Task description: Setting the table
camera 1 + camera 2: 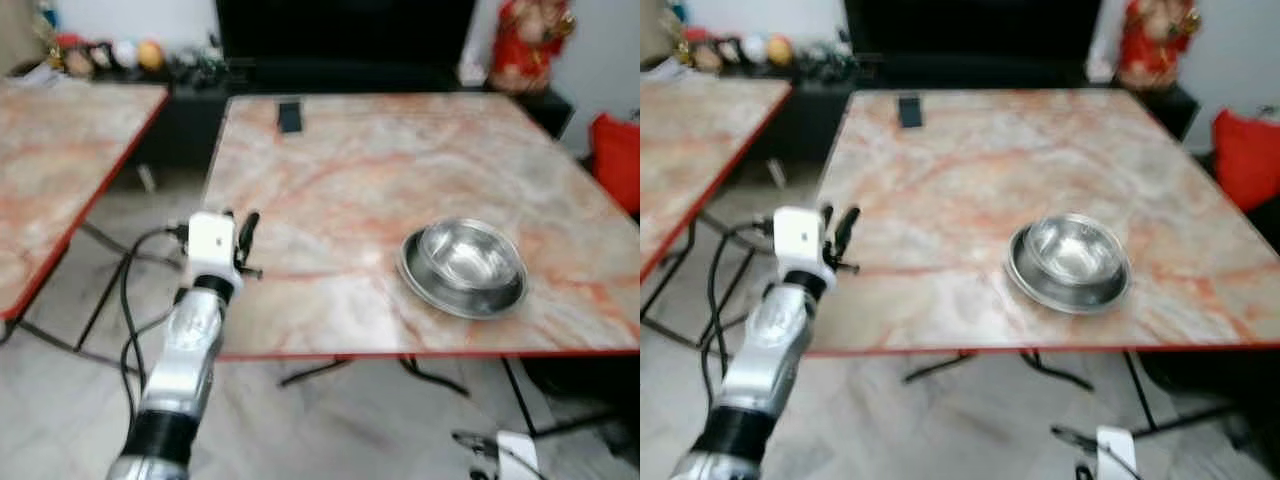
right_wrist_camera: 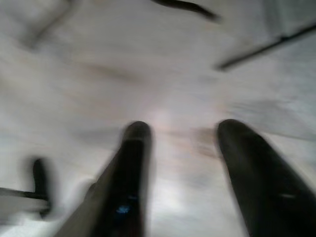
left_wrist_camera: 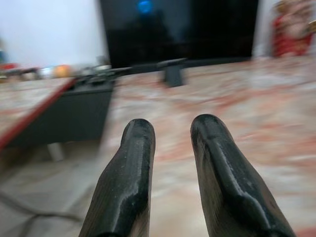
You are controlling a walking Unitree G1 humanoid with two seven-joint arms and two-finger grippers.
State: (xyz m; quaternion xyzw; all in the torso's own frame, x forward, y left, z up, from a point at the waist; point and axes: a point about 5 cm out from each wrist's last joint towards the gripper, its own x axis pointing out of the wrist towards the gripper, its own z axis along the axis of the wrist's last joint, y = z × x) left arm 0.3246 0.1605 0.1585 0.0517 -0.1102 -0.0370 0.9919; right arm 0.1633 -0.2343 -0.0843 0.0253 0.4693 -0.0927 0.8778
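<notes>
Left of steel bowl (image 1: 463, 268), at table (image 1: 330, 180) edge: left gripper (image 1: 240, 235) raised, fingers parted, empty. Judged best: reach bowl rim slowly, keep level. Right gripper (image 2: 185, 148) parted, idle above floor.

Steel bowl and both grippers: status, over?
Left gripper raised at the table's left edge, open, empty. Right gripper hangs low over the floor, open. Steel bowl upright near the front edge, untouched. Dark flat object far side, out of the way.

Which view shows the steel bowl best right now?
Either eye view: the bowl sits whole and unblocked near the table's front edge. The wrist views miss it; the left gripper looks across the tabletop, the right gripper at floor.
</notes>
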